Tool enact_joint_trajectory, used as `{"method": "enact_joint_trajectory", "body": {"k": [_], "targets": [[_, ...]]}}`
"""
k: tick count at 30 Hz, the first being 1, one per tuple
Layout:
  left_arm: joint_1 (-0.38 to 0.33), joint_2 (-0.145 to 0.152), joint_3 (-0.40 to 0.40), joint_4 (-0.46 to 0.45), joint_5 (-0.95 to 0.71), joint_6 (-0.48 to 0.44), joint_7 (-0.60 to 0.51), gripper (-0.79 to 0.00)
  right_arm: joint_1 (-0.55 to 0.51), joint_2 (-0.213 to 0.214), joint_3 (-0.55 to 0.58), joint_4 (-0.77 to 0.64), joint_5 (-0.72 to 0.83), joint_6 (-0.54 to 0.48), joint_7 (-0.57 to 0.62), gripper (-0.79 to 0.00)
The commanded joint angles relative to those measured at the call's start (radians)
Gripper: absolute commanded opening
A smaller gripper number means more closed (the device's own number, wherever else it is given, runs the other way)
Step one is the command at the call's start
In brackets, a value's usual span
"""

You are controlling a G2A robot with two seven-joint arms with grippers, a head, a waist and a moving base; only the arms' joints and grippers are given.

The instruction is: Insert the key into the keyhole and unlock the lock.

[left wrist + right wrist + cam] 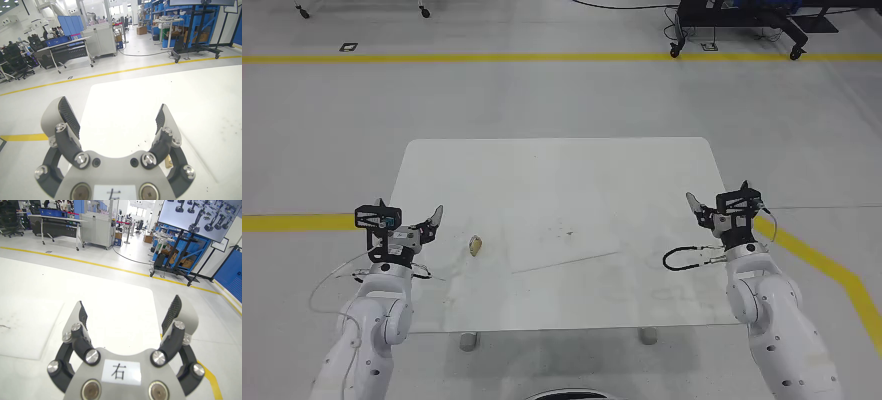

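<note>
A small brass lock [475, 245] lies on the white table [562, 175] toward its left side. In the left wrist view the lock [168, 162] peeks out from behind one finger. A tiny thin grey item [567, 235], possibly the key, lies near the table's middle and appears as a faint sliver [4, 326] in the right wrist view. My left gripper [400, 222] [113, 106] hovers open at the table's left edge, left of the lock, holding nothing. Over the right edge my right gripper [725, 208] [128, 302] is open, with nothing between its fingers.
A black cable loop [682, 258] hangs off the right arm over the table's right part. A long faint scratch [562, 262] crosses the tabletop. Yellow floor lines [542, 57] run around the table. Desks and racks stand far behind.
</note>
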Motion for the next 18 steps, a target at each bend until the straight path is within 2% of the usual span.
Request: {"method": "enact_joint_trajectory", "body": {"k": [1,5,18], "targets": [[0.0,0.0,0.0,0.0,0.0,0.0,0.0,0.0,0.022,0.002,-0.022,-0.017,-0.062,-0.035,0.026,0.0],[0.0,0.0,0.0,0.0,0.0,0.0,0.0,0.0,0.09,0.003,-0.093,-0.04,-0.106,-0.151,0.11,0.0],[0.0,0.0,0.0,0.0,0.0,0.0,0.0,0.0,0.093,0.003,-0.097,-0.042,-0.121,-0.149,0.119,0.0]]}}
